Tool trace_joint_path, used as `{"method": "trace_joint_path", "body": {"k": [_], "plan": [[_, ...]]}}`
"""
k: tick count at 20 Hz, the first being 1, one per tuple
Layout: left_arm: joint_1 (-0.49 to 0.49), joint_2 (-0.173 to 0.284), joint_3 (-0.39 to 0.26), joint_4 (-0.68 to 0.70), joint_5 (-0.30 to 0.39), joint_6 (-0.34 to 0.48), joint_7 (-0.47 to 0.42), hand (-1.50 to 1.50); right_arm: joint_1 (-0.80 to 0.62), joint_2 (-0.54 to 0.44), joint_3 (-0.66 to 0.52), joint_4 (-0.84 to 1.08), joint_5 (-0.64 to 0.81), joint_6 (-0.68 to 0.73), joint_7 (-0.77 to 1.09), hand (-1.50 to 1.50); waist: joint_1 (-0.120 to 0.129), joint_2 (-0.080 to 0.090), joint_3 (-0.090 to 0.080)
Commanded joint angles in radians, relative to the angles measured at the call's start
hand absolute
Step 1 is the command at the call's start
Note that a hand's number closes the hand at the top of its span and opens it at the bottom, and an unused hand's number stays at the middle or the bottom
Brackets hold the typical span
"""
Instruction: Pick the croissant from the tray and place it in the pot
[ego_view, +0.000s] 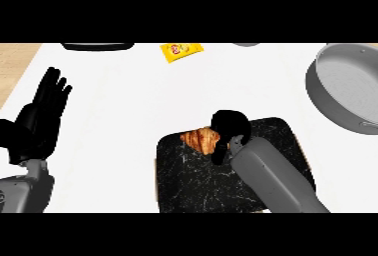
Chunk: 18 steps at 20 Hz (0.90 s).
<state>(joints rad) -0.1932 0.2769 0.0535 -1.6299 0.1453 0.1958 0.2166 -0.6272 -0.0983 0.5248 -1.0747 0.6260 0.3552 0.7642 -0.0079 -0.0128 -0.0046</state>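
Note:
A golden-brown croissant (199, 139) lies at the far left corner of a black marbled tray (193, 185) near the view's lower middle. My right hand (230, 126) is right over the croissant's right end, its fingers curled down round it and hiding part of it. The grey pot (341, 88) stands at the right edge, close to the tray, with nothing visible inside. My left hand (43, 116) rests open at the left edge, fingers pointing up.
A yellow packet (180, 51) lies at the back middle of the white counter. A dark object (97, 46) and a grey object (246, 44) peek in at the back edge. Wooden surface shows at the far left.

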Motion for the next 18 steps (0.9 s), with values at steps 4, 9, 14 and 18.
{"method": "trace_joint_path", "body": {"k": [4, 9, 14, 18], "plan": [[0.016, 0.017, 0.024, -0.033, 0.015, -0.009, 0.030, 0.00, 0.212, -0.159, 0.044, -0.305, -0.016, -0.085, -0.350, 1.50, -0.012, 0.006, 0.006], [0.069, 0.002, 0.020, -0.071, 0.017, -0.034, 0.012, 0.00, 0.330, -0.208, 0.015, -0.569, 0.009, -0.085, -0.274, 1.50, -0.003, 0.007, 0.004], [0.051, -0.019, 0.006, -0.027, -0.015, -0.006, -0.003, 0.00, 0.339, -0.218, -0.145, -0.675, 0.031, -0.287, -0.290, 1.50, -0.019, 0.005, 0.005], [0.065, 0.001, 0.039, -0.028, 0.014, -0.029, -0.001, 0.00, 0.353, -0.212, -0.248, -0.830, 0.053, -0.381, -0.227, 1.50, -0.020, 0.003, 0.005]]}}
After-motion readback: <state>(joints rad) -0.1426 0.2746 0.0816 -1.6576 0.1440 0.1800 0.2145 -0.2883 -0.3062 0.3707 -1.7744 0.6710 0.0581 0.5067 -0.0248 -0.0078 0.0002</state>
